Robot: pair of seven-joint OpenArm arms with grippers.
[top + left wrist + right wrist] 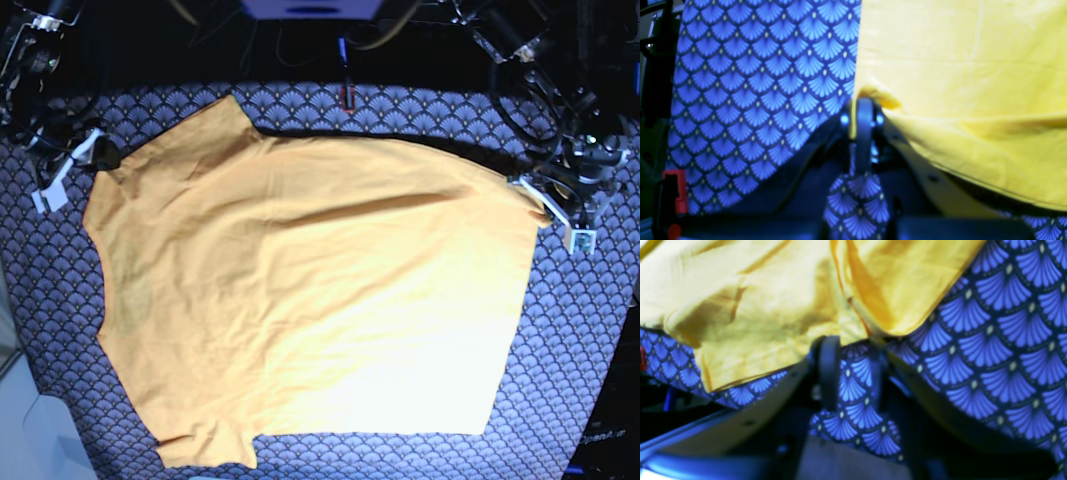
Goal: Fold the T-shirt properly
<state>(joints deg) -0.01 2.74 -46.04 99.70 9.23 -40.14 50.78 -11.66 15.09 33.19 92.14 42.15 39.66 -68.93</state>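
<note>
The soft, wrinkled orange-yellow cotton T-shirt [300, 300] lies spread lengthwise between both arms on the navy fan-patterned cloth [580, 340]; the left gripper [864, 111] pinches its edge, the right gripper [853, 350] stands parted, empty (just beside the hem).

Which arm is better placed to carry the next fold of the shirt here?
Probably the left. The left pincer is shut on a pinched edge of the wrinkled orange-yellow cotton T-shirt, ready to drag it. The right pincer stands open, with only the navy fan-patterned cloth between its jaws.
</note>
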